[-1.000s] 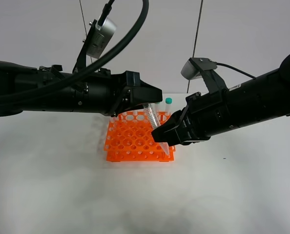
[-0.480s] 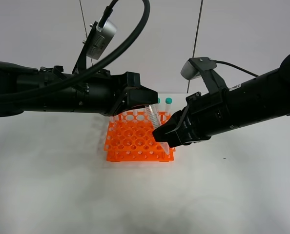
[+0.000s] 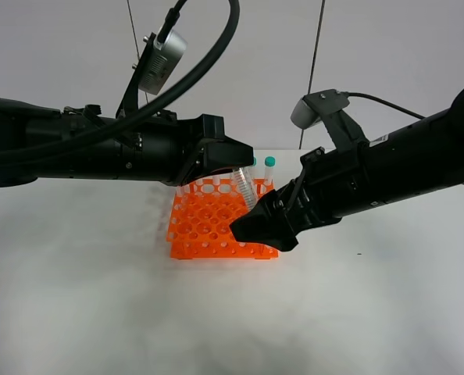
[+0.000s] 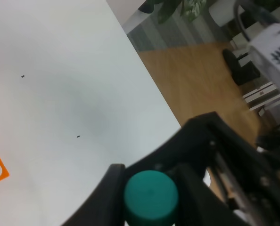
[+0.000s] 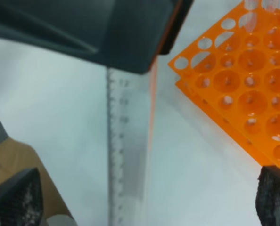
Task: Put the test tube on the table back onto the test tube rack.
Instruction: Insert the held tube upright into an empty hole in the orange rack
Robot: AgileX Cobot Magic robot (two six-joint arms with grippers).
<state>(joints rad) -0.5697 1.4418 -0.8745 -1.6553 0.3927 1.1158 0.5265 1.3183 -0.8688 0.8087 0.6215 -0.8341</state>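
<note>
Reaching in from the left of the high view, the left arm carries the left gripper (image 3: 233,162) over the back of the test tube rack (image 3: 205,226). Its fingers are closed on the top end of the test tube (image 3: 244,189), and the left wrist view shows the tube's teal cap (image 4: 151,197) pinched between the two dark fingers (image 4: 109,181). The tube hangs tilted above the right part of the orange rack, cap end up in the grip and lower end slanting down to the right, where it passes out of sight behind the right gripper (image 3: 257,228). The rack stands on the white table (image 3: 99,305). At its back row a second capped tube (image 3: 269,168) stands upright, just right of the held one. The right gripper is held well above the table, in front of the rack's right part in the high view, with its fingers spread wide. In the right wrist view the finger pads (image 5: 17,197) stand far apart, and the graduated tube runs between them without touching either.
</note>
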